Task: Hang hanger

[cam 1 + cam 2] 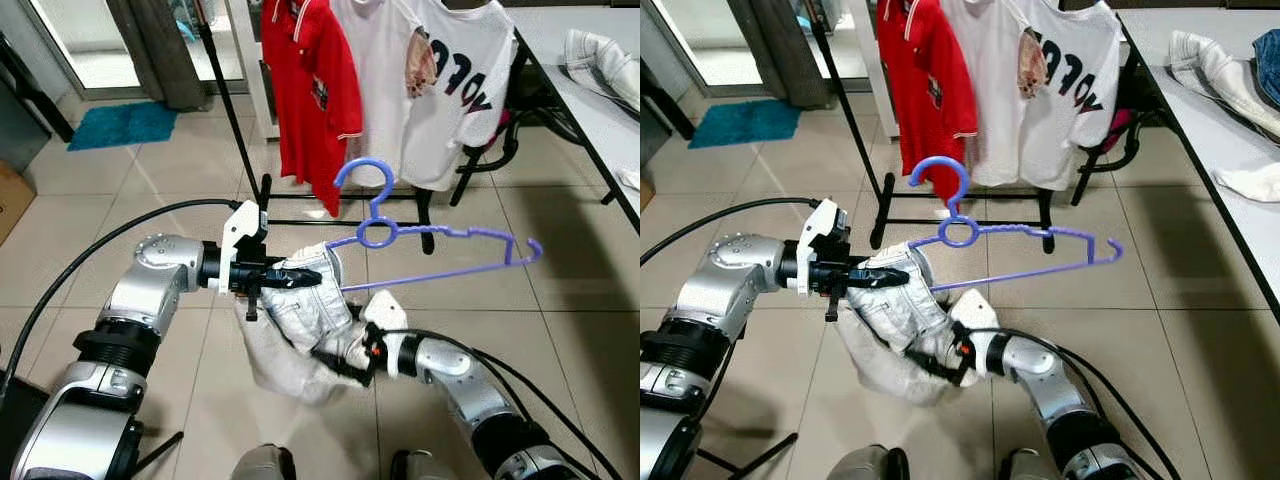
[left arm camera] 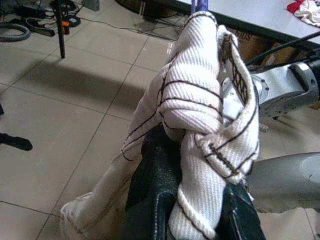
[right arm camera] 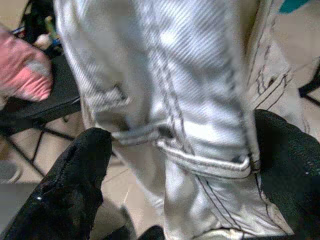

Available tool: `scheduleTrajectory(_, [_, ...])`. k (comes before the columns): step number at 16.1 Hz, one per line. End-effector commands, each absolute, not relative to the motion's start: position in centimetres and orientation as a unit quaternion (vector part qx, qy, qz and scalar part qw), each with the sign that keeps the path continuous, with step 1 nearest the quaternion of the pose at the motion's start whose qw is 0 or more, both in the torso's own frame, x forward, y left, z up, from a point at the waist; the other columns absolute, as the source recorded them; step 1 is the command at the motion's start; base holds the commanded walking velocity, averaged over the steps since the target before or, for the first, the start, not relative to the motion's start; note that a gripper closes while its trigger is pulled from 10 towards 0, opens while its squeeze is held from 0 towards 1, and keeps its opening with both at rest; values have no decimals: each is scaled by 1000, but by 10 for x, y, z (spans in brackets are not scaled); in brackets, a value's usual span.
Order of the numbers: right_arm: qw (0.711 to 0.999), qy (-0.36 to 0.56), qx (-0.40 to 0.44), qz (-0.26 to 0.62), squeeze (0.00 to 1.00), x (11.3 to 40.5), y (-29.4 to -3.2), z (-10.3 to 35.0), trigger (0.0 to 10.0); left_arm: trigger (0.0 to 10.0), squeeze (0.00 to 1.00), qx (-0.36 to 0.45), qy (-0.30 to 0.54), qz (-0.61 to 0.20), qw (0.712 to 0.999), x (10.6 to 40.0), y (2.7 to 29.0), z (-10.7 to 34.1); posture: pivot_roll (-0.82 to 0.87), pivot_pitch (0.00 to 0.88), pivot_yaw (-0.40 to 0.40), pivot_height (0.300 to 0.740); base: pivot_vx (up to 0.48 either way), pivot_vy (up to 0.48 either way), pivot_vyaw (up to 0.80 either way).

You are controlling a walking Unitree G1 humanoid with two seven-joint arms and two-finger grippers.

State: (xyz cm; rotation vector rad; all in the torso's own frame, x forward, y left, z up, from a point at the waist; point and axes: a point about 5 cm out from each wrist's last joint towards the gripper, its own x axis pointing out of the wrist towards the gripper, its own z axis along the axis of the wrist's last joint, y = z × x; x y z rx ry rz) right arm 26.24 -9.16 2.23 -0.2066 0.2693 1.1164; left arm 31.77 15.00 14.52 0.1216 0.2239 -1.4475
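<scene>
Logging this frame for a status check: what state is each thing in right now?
Purple plastic hanger: off the rack, tilted, threaded into the garment.
Pale striped denim garment: bunched, held by the left gripper only, sagging toward the floor.
Left gripper: shut on the garment.
Right gripper: open around the garment, not gripping it.
Red polo shirt: hanging.
White printed T-shirt: hanging.

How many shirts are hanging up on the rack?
2. A red shirt hangs on the left, and a white printed shirt hangs right beside it. More could hang past the picture's top edge.
</scene>
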Motion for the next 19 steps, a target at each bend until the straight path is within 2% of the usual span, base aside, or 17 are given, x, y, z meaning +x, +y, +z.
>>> scheduleTrajectory(1, [814,139,-105,554,0,253,-89,16,10000,0,0,57,76,-669,737,317,150,157,102,147,98,740,0,0,0])
scheduleTrajectory(6, [787,177,-151,572,0,246,-108,4,10000,0,0,38,67,-698,712,311,131,161,93,153,91,740,0,0,0])
scheduleTrajectory(9, [784,202,-163,563,0,237,-128,-5,10000,0,0,28,62,-723,688,301,112,159,84,146,88,740,0,0,0])
scheduleTrajectory(11, [783,214,-168,559,0,232,-139,-9,10000,0,0,27,63,-724,687,298,109,157,79,145,87,740,0,0,0])
scheduleTrajectory(13, [777,235,-176,556,0,224,-154,-14,10000,0,0,27,70,-720,690,296,111,152,72,142,83,740,0,0,0])
scheduleTrajectory(16, [768,261,-195,552,0,217,-169,-20,9216,0,0,30,73,-711,698,296,126,158,71,136,77,740,0,0,0])
scheduleTrajectory(19, [757,272,-207,557,0,214,-172,-24,8745,0,0,36,71,-708,702,296,135,165,76,133,69,740,0,0,0])
